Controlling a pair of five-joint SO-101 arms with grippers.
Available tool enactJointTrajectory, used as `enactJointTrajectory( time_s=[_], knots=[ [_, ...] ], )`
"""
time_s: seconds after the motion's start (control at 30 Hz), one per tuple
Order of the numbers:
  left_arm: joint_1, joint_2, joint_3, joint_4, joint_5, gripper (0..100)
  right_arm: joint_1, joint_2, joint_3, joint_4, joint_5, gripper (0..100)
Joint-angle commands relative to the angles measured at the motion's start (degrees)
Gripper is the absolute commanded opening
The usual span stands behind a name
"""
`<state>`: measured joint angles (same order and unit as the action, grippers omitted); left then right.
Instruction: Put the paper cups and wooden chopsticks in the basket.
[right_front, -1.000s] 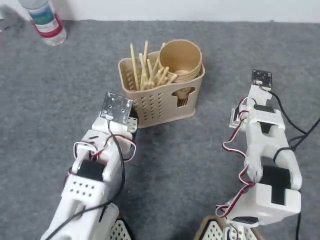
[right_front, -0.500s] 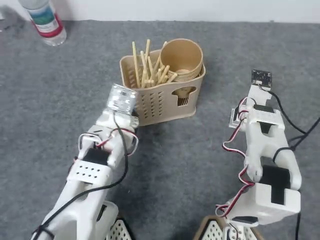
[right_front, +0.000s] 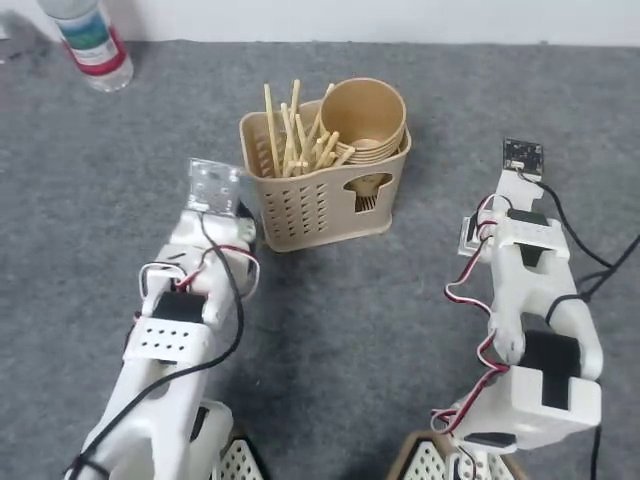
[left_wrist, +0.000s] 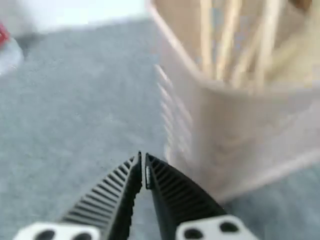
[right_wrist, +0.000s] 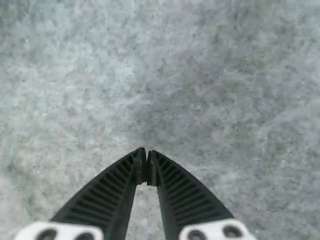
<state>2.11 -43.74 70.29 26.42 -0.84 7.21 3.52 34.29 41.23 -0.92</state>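
Grey felt desk (right_front: 400, 300): beige slotted plastic basket (right_front: 320, 200), holding tan paper cups (right_front: 362, 115) and thin wooden chopsticks (right_front: 290, 135), sits just beside the left hand (left_wrist: 143, 167), pressed together. The right hand (right_wrist: 146, 162) is pressed together too, well apart from it.

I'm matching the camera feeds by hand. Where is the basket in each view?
High view: basket upper centre, on the grey carpet.
Left wrist view: basket close beyond the shut left gripper.
Right wrist view: grey carpet under the right gripper.
Shared landmark: chopsticks standing in the basket.
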Motion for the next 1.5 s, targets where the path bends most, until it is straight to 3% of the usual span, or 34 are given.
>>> enactJointTrajectory(
  time_s=[0.0, 0.1, 0.23, 0.4, 0.57, 0.9, 1.0, 1.2, 1.33, 1.47],
  knots=[
    [4.92, -5.10, -3.38, 11.78, 0.79, 1, -0.13, -3.30, -0.35, -0.92, 0.00, 0.8],
    [8.70, -10.11, -2.15, 12.66, 0.70, 1, -0.13, -3.21, -0.26, -1.71, 0.00, 0.8],
    [9.14, -10.99, -1.01, 3.34, 1.05, 1, -0.13, -3.21, -0.18, -1.63, 0.00, 0.8],
    [9.05, -3.25, -1.10, -4.13, 0.79, 1, -0.13, -3.21, -0.18, -1.54, 0.09, 0.8],
    [4.04, 6.95, -1.27, -13.36, 0.79, 1, -0.13, -3.21, -0.18, -1.54, 0.09, 0.8],
    [1.85, 9.76, -3.03, -10.46, 0.70, 1, -0.13, -3.21, -0.18, -1.89, 0.09, 0.8],
    [2.11, 7.38, -5.23, -2.55, 0.70, 1, -0.13, -3.21, -0.18, -1.89, 0.09, 0.8],
    [0.53, -14.68, -16.04, 27.34, -2.02, 1, -0.13, -3.21, -0.18, -1.98, 0.09, 0.8],
    [-2.99, -30.24, -17.71, 34.37, -10.02, 1, -0.13, -3.21, -0.18, -1.98, 0.09, 0.8],
    [-7.30, -38.95, -14.55, 39.74, -12.66, 1, -0.48, -3.21, -0.18, -1.89, 0.09, 0.9]
  ],
)
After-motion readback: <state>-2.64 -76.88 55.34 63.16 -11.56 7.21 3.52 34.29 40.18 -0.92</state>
